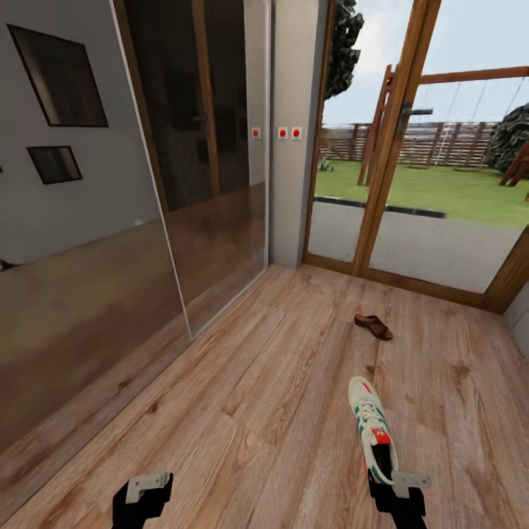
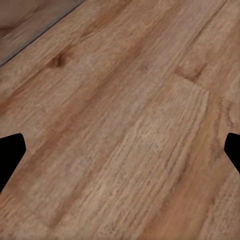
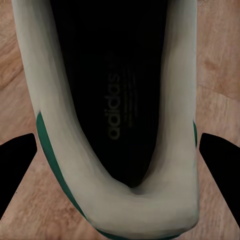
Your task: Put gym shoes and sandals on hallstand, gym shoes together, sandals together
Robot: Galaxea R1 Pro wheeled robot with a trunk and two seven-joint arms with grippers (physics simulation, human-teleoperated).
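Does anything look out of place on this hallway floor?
Yes. A lone brown sandal lies near the glass door, apart from a single gym shoe by the right gripper. Both sit loose on the wooden floor, unpaired.

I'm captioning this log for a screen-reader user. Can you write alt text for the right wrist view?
Close-up straight down into the heel opening of a cream gym shoe with a green side stripe and a dark insole printed "adidas". The shoe sits between the two black fingertips of the right claw, over the wood-plank floor. Whether the fingers touch the shoe cannot be told.
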